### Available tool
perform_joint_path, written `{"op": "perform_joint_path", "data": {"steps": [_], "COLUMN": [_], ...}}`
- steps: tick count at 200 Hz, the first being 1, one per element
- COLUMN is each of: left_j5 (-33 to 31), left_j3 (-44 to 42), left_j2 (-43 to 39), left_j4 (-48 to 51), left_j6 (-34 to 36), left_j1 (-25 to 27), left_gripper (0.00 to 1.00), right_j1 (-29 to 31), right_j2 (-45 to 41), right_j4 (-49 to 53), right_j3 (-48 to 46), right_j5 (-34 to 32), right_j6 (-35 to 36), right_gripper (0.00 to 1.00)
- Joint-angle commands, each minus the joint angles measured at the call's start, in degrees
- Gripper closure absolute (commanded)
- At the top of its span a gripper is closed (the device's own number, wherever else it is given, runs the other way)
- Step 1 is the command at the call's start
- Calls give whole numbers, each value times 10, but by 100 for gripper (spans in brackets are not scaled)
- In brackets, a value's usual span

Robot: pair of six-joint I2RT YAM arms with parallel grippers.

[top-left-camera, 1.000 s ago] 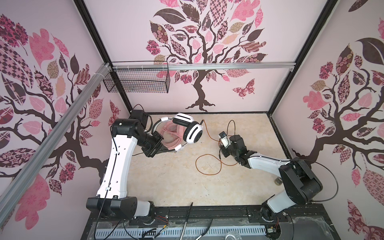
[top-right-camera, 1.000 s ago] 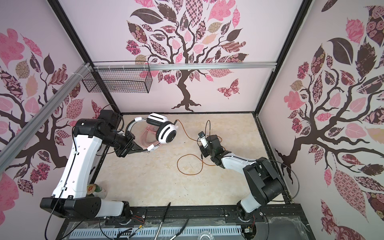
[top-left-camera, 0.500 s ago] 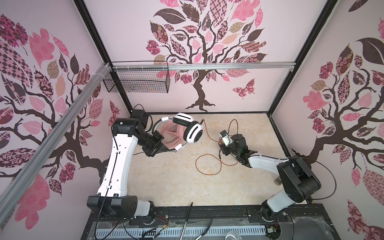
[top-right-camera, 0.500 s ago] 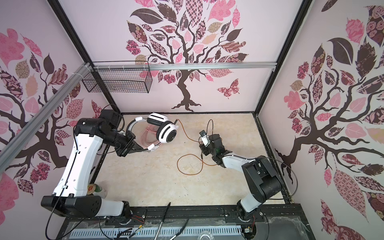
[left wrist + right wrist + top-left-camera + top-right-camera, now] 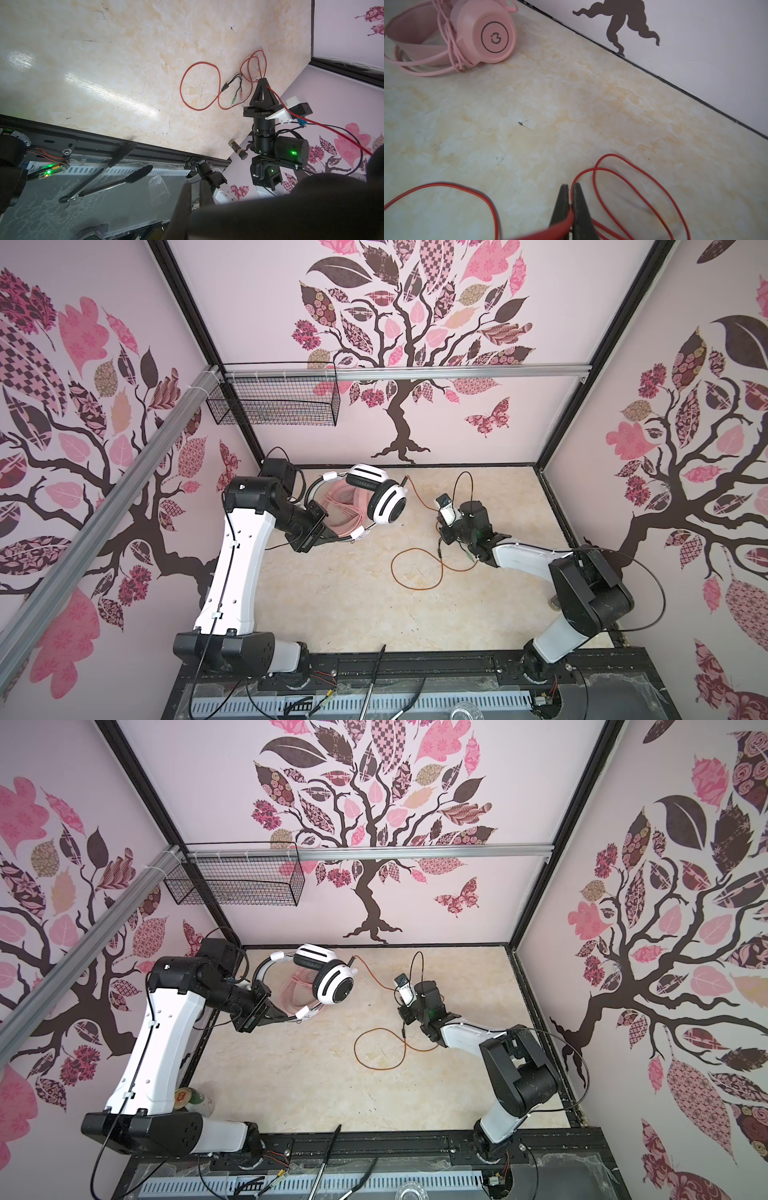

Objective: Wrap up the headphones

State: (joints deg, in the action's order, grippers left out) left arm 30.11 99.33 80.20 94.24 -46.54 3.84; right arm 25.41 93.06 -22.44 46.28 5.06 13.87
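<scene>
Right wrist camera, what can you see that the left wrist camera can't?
Only the right wrist view shows the pink headset, its pink cord wound round it. Only the left wrist view shows the tongs, a clear cup and two small plugs. Both show the red cord on the marbled table, pinched in the shut right gripper.

The left arm [image 5: 237,572] and right arm [image 5: 525,560] are clad in white shells between black joints, with black cables alongside; the right gripper [image 5: 570,185] is fitted with tapered black fingers [image 5: 560,207].
</scene>
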Motion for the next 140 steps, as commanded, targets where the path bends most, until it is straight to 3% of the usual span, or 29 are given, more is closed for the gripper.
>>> {"op": "perform_joint_path", "data": {"steps": [1,36,66,88,107,140], "left_j5": [27,39,63,65,65,64], "left_j3": [10,-22,-49,-49,-51,-70], "left_j2": [-13,-18,-19,-15,-14,-1], "left_j4": [-28,-59,-91,-99,-106,-128], "left_j6": [2,-6,-18,-17,-19,-23], "left_j1": [-1,-2,2,9,14,24], "left_gripper": [100,100,100,100,100,100], "right_j1": [-1,10,65,74,86,184], "right_j2": [-47,-122,-161,-174,-184,-225], "right_j4": [11,41,161,219,267,323], "right_j3": [-29,-80,-66,-49,-38,-38], "right_j5": [106,230,203,150,147,83], "right_j6": [-50,-118,-119,-206,-224,-212], "right_gripper": [100,100,100,100,100,100]}}
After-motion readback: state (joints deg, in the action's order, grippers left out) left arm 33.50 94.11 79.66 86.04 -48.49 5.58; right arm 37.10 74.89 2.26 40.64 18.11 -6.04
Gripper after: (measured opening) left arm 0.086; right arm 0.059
